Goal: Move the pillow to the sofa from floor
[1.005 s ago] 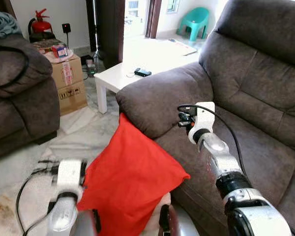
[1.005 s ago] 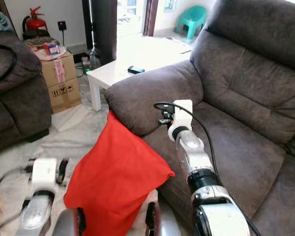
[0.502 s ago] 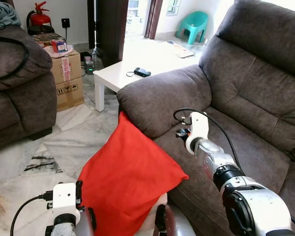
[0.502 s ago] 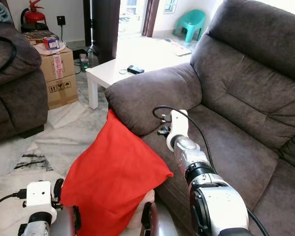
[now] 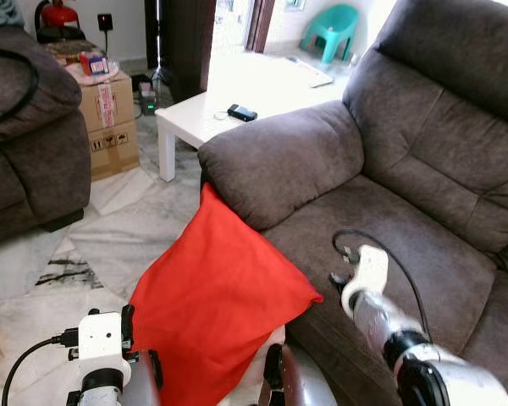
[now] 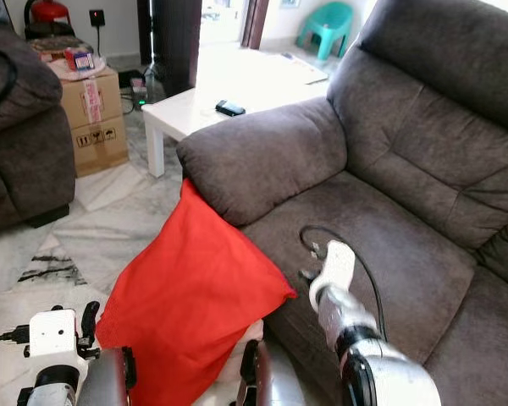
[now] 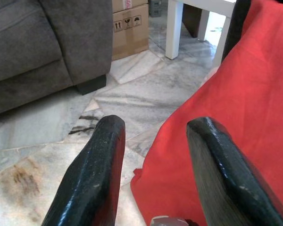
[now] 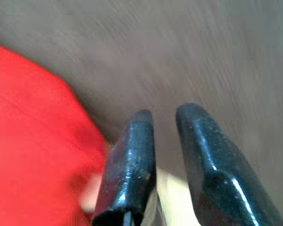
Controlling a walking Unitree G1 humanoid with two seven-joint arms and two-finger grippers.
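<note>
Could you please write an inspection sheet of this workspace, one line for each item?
Surface: pale marble tile floor with dark veins and one brownish stain.
Job's things: red fabric pillow stands tilted on the floor, leaning against the grey-brown suede sofa below its armrest.
Clutter: small black device on the white low table; taped cardboard box.
Grippers: left tool open beside the pillow's edge; right tool nearly closed, empty, near the sofa seat front.
Cables: black cable looped at the right wrist.
Surroundings: second grey sofa, turquoise plastic chair.
</note>
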